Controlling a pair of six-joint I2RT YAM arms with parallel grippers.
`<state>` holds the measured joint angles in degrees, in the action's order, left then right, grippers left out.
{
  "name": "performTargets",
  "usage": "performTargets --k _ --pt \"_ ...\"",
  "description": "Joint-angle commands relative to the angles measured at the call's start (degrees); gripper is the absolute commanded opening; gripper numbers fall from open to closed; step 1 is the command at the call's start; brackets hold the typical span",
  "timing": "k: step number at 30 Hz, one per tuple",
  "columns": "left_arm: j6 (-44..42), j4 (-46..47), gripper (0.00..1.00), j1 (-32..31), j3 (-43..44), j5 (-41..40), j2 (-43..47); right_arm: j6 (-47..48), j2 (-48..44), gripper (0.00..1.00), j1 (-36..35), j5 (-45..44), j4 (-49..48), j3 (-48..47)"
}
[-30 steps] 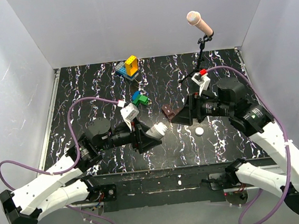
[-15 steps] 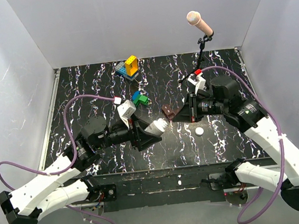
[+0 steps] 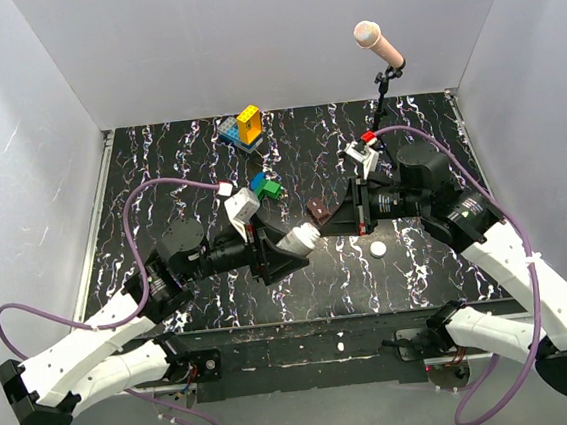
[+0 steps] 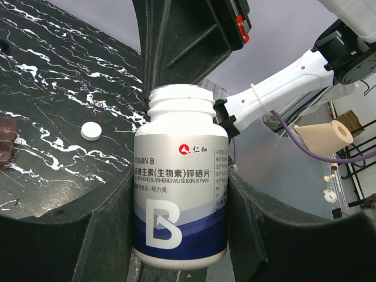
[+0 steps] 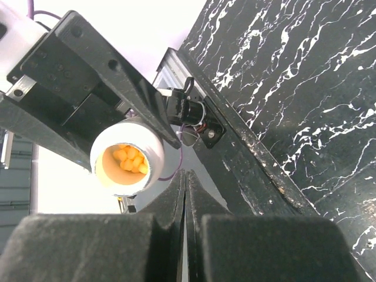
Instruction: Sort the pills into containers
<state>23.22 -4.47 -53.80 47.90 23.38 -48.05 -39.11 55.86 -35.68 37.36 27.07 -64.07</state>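
**Top view.** L. arm: the left gripper (image 3: 289, 247) is part-closed on a white bottle (image 3: 299, 238), cap off, tipped on its side with its mouth twd. the R. arm. The right gripper (image 3: 337, 221) sits just beside that mouth. The brown pill box (image 3: 316, 208) lies on the table (image 3: 160, 184) right by the R. fingertips. A white disc (image 3: 378, 250) lies nearby (cap or tablet, we cannot tell).

**L. wrist.** The bottle (image 4: 179, 194) is clamped at its sides. The pill box (image 4: 5, 147) is at the frame's left edge.

**R. wrist.** The right gripper (image 5: 185, 176) has its fingers pressed fully together, and we see nothing between them. Yellow pills (image 5: 129, 160) fill the bottle's mouth.

**Step (our reading).** Getting pills out, none sorted yet. Next: re-open the R. fingers and pick one pill, or tilt the mouth over a compartment. The compartments are tiny, so aim is critical.
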Motion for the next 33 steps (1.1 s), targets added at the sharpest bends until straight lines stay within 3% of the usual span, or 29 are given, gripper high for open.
performTargets --k 1,33 --pt "0.5 1.7 0.00 0.1 2.4 0.1 0.0 -1.5 0.2 0.01 -1.4 2.1 -3.7 -3.1" --pt "0.2 -1.2 0.00 0.1 2.0 -0.1 -6.0 -1.5 -1.6 0.01 -2.4 1.1 -2.6 -5.9"
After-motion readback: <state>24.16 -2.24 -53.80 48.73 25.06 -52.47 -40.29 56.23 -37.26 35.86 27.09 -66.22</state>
